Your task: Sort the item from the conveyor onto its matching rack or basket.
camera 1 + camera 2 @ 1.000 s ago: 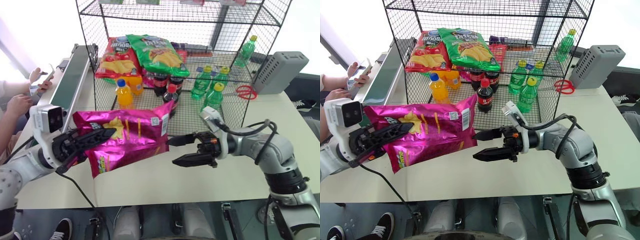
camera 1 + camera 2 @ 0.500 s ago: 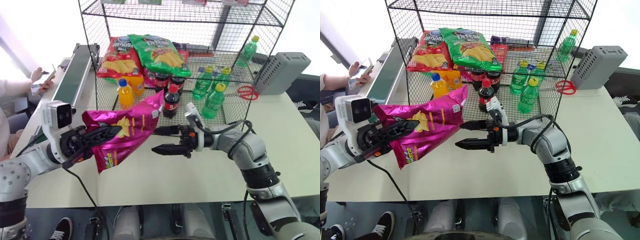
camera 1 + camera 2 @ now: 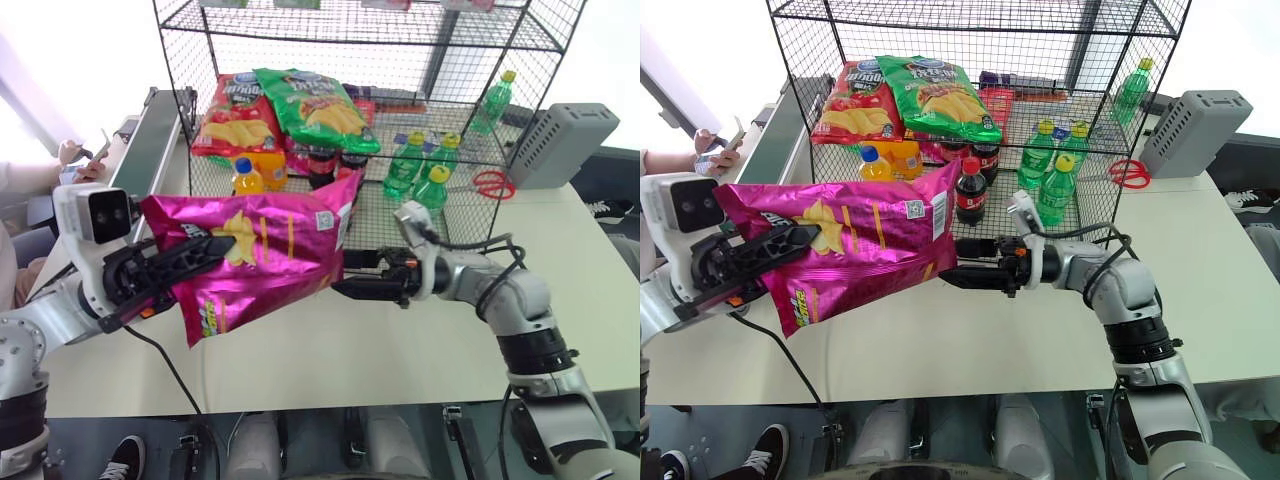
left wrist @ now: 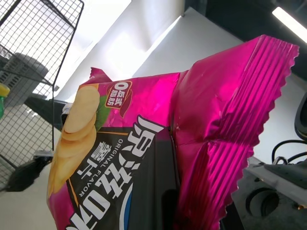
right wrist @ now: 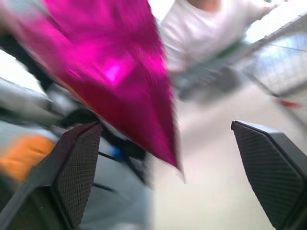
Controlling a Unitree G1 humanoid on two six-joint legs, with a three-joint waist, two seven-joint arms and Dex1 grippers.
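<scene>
The magenta crisp bag (image 3: 262, 250) has risen, its corner now between the right gripper's (image 3: 345, 275) jaws.

Glossy magenta crisp bag (image 3: 265, 250), yellow crisps pictured; black wire-grid rack (image 3: 470, 190).

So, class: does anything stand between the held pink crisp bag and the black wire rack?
No. The orange bottle and cola bottle stand inside the rack's front edge, right behind the pink crisp bag. The upper shelf has things on it.

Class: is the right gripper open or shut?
Open. The right gripper has its two fingers spread wide, with the pink bag's corner between them, ungripped.
</scene>
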